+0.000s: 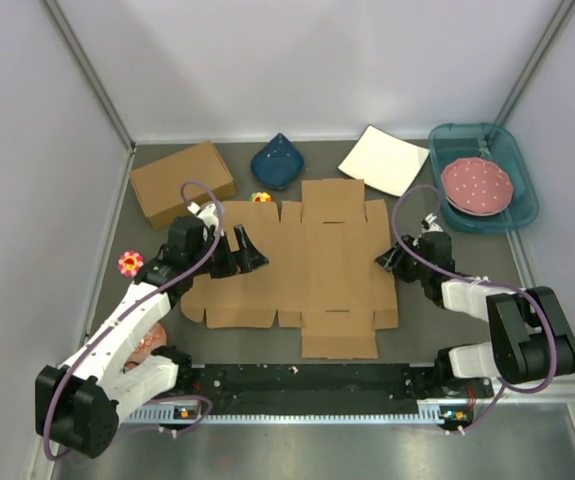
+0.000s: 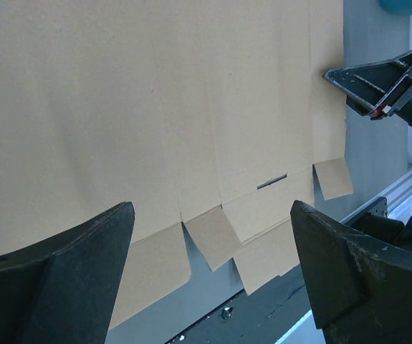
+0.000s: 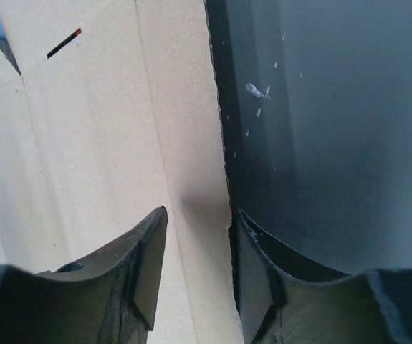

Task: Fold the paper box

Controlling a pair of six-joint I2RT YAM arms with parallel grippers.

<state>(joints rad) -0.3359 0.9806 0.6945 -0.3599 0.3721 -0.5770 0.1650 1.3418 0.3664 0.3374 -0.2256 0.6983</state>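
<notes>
The right pincer (image 3: pixel 195 223) stood part-closed but unclamped, astride the right edge of the flat brown cardboard mailer cut-out (image 1: pixel 317 262), which lay mid dark surface (image 1: pixel 267 345), extending leftward from that pincer. The left pincer (image 1: pixel 249 250), jaws wide apart, hovered over its left flaps.

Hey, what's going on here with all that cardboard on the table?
The job is folding this cardboard box cut-out, which lies flat with no flap turned up yet. The robot's left hand is wide open over the sheet's left side. The right hand sits at the right edge, one finger on either side of it.
</notes>
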